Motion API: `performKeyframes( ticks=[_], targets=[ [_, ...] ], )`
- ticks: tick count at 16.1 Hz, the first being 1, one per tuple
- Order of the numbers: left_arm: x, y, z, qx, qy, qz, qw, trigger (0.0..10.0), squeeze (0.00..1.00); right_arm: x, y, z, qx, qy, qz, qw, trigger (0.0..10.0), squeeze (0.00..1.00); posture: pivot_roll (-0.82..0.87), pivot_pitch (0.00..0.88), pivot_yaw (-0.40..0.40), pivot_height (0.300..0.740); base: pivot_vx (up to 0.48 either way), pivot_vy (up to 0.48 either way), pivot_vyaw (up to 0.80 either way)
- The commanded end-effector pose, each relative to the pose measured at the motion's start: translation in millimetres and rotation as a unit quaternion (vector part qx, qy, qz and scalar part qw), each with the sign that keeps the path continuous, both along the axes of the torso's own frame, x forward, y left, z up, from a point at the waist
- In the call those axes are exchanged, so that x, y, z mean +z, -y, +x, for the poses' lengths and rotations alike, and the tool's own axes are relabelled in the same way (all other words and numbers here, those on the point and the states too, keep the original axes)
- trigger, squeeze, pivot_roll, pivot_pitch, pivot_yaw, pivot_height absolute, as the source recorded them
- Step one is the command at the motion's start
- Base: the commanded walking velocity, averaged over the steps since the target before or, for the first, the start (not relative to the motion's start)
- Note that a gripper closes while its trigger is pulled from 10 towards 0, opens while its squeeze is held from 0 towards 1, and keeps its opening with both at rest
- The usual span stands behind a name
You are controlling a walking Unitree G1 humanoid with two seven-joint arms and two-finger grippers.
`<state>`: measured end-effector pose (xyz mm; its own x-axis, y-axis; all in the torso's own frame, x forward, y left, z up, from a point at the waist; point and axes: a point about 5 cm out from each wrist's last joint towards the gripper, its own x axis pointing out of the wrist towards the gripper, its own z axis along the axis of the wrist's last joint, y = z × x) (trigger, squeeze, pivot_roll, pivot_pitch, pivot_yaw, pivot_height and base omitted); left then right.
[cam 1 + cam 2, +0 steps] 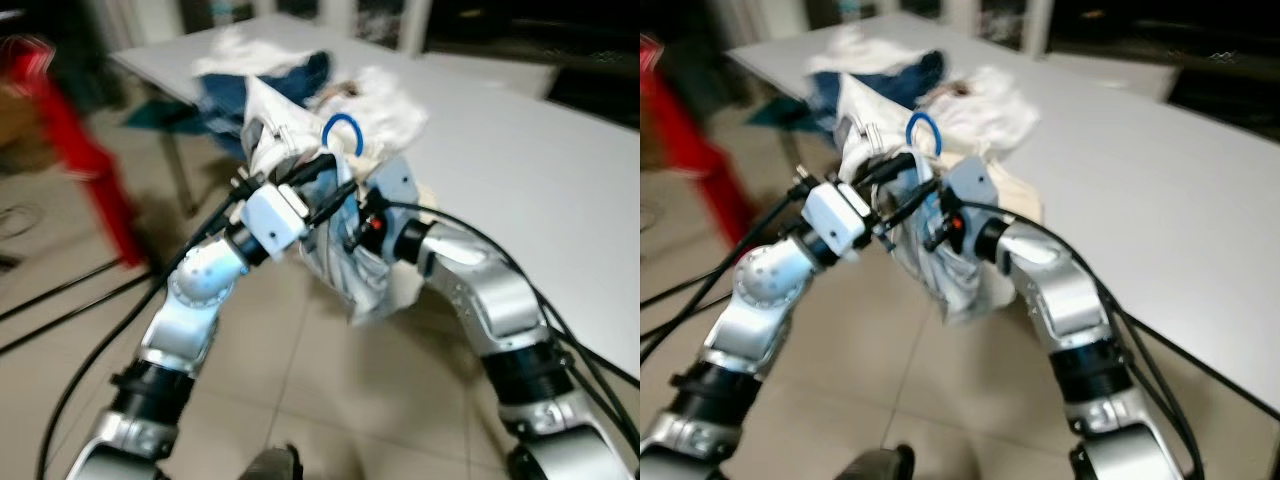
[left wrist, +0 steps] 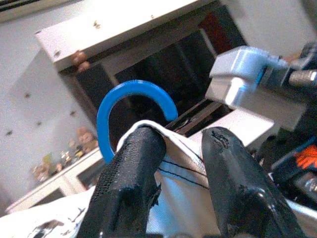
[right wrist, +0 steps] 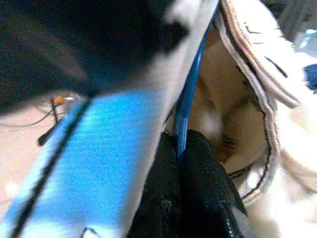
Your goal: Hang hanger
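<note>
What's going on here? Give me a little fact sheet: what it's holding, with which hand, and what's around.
Held item: blue hanger with a pale garment draped on it
Left gripper: fingers around the garment's collar just below the hanger's hook
Right gripper: shut on the hanger's blue bar, under the cloth
Hook: upright, free, not on any rail
Nearby: white table with a pile of clothes
Floor: beige tiles
Image: blurred

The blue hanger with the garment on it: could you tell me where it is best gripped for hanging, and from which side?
Grip the blue hanger on its thin arm under the cloth, as the right gripper does, coming in level from the right. That likely leaves the hook free above the white garment, whose collar the left gripper pinches.
</note>
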<state>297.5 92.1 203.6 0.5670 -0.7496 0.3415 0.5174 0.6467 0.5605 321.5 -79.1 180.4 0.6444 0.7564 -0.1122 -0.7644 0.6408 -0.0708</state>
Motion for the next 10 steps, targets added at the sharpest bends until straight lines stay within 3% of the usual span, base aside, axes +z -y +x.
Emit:
performKeyframes(
  ticks=[1, 10],
  targets=[
    [19.9, 0.4, -1.1, -0.006, 0.040, -0.014, 0.999, 10.0, 0.00, 1.5, -7.7, -3.5, 0.025, -0.001, 0.003, 1.000, 10.0, 0.00, 0.07, 0.000, 0.001, 0.740, 0.000, 0.000, 0.80],
    [19.7, 3.2, 0.3, -0.010, 0.039, -0.014, 0.999, 10.0, 0.00, 0.8, -1.8, -3.8, 0.026, -0.001, -0.008, 1.000, 10.0, 0.00, 0.06, 0.000, 0.003, 0.740, 0.000, 0.000, 0.80]
  ],
)
